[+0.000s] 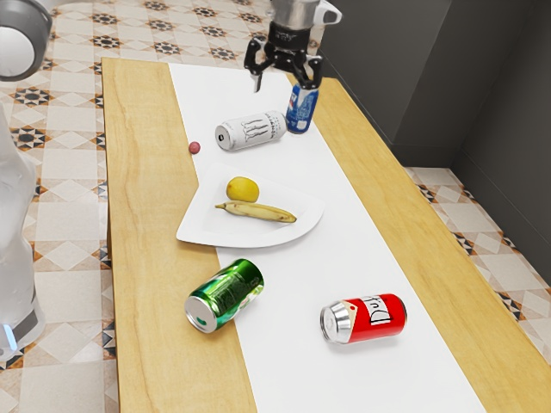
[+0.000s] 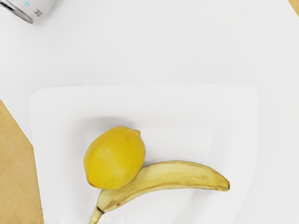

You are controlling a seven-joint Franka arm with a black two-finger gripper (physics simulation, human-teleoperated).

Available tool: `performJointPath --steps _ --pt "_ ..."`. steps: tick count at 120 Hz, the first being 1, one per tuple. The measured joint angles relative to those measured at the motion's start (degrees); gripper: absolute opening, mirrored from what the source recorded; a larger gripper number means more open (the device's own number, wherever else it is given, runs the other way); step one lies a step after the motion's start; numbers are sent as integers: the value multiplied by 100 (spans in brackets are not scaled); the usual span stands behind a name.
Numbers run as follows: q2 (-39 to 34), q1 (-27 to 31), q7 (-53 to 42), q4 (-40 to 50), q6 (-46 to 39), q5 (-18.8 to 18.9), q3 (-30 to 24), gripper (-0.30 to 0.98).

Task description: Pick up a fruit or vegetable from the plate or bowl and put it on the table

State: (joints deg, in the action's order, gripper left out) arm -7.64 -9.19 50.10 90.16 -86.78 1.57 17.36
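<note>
High over the far part of the table, my gripper (image 1: 286, 83) stands open, its fingers spread wide with nothing between them. Well below it, a white plate (image 1: 194, 225) holds a yellow lemon (image 1: 243, 189) and a banana (image 1: 256, 212) lying side by side. The wrist view looks down on the plate (image 2: 46, 121), where the lemon (image 2: 115, 157) rests against the banana (image 2: 177, 175), close to its stem end.
A white can (image 1: 251, 130) lies beyond the plate, beside an upright blue can (image 1: 300, 109). A small red ball (image 1: 195, 148) is near the runner's edge. Nearer the camera lie a green can (image 1: 225, 295) and a red can (image 1: 365, 318) on the table (image 1: 148, 258).
</note>
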Motion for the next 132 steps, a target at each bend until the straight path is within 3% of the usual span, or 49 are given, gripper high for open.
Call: performJointPath --steps 27,41,60,70,80,94,132 --pt "47 4 2692 29 68 60 -9 69" --pt "202 -120 3721 173 96 442 -134 69" --pt "252 -170 4841 121 384 499 -60 69" --pt "363 -215 5249 124 447 380 -78 69" --pt "111 -339 5494 1001 70 310 -89 69" --pt "91 -32 5648 1771 -673 151 -76 69" --pt "310 316 5817 2302 -1837 -208 -59 69"
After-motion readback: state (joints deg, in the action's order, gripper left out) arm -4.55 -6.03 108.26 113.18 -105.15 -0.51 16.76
